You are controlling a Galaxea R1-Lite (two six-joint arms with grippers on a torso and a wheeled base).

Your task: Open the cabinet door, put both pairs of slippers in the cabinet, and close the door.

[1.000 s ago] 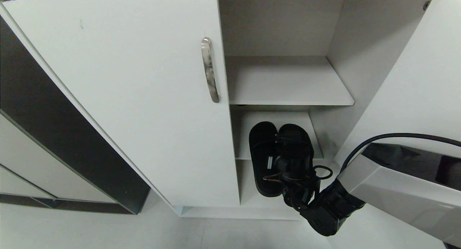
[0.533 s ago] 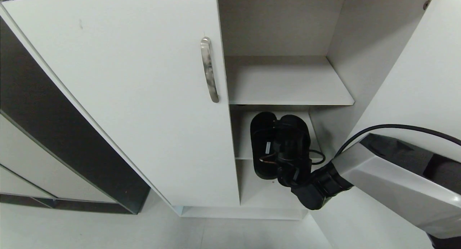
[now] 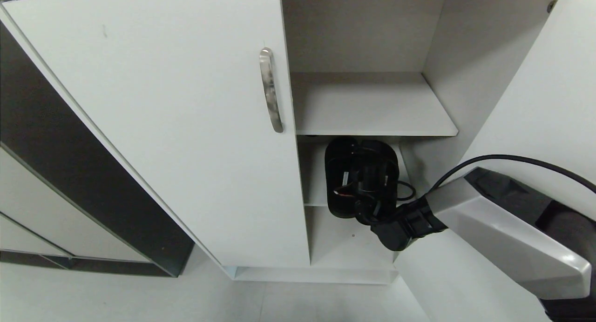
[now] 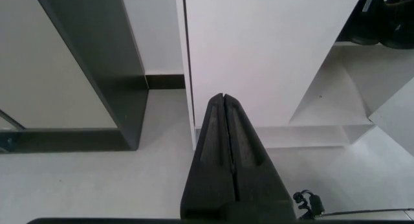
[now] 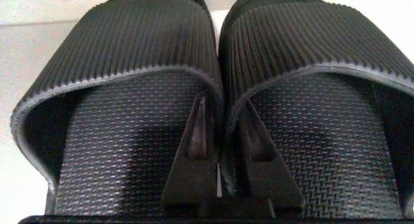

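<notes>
The black slippers (image 3: 339,173) sat side by side, toes over the middle shelf (image 3: 315,173), because my right gripper (image 5: 222,106) pinched their touching inner edges so both carried as one. My left gripper (image 4: 223,102) hung pressed together, empty, facing the closed door (image 3: 163,126).

Even, soft light falls on the white cabinet (image 3: 139,103); the space under its upper shelf (image 3: 372,108) lies in shadow. Glare streaks the handle (image 3: 271,90). Straight lines bow near the head view's edges.
</notes>
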